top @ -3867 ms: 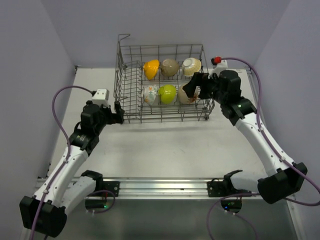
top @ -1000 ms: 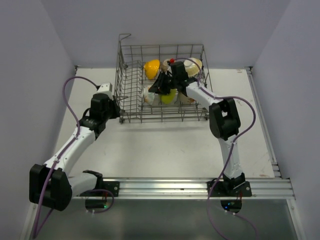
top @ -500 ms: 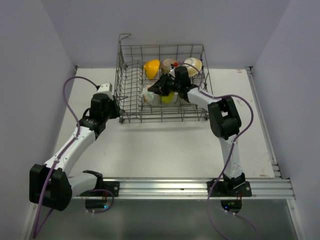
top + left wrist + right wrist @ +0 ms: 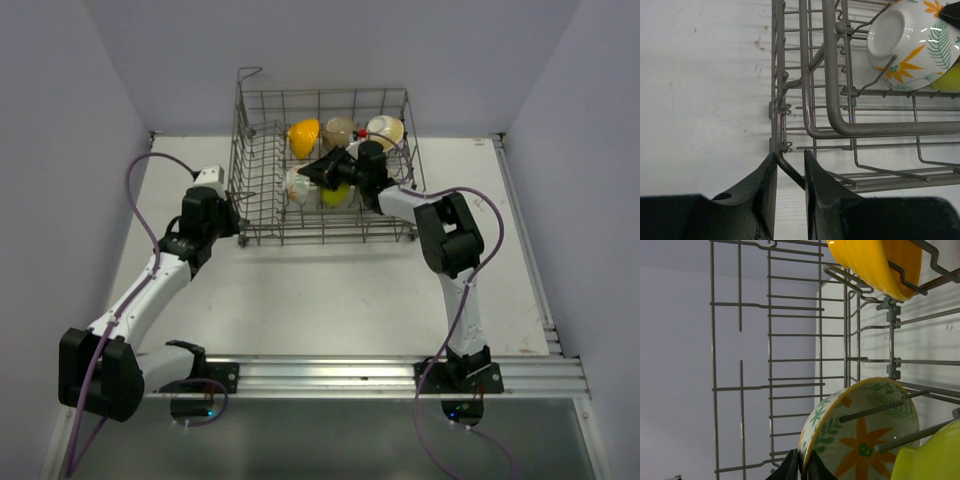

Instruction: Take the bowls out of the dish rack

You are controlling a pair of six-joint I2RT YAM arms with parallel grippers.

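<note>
The dish rack (image 4: 262,205) stands at the back of the table with several bowls on its tines. My right gripper (image 4: 310,176) reaches into it and is shut on the rim of the floral bowl (image 4: 296,187). In the right wrist view the fingertips (image 4: 791,466) pinch that yellow-edged rim of the floral bowl (image 4: 865,435) from both sides. A lime bowl (image 4: 337,194) stands right beside it. My left gripper (image 4: 238,222) is shut on the rack's near left corner; the bent corner wire (image 4: 790,170) runs between its fingers (image 4: 765,195).
An orange bowl (image 4: 303,135), a beige bowl (image 4: 340,130) and a cream bowl (image 4: 385,128) stand in the back row. The rack's tall grid sides (image 4: 770,360) and upright tines (image 4: 875,410) closely surround my right gripper. Walls stand close on three sides.
My right gripper's jaws have narrowed onto the floral bowl's rim, and its wrist has shifted far left and down. The left arm has moved slightly and its gripper has closed on the rack's corner; the rack has not moved.
</note>
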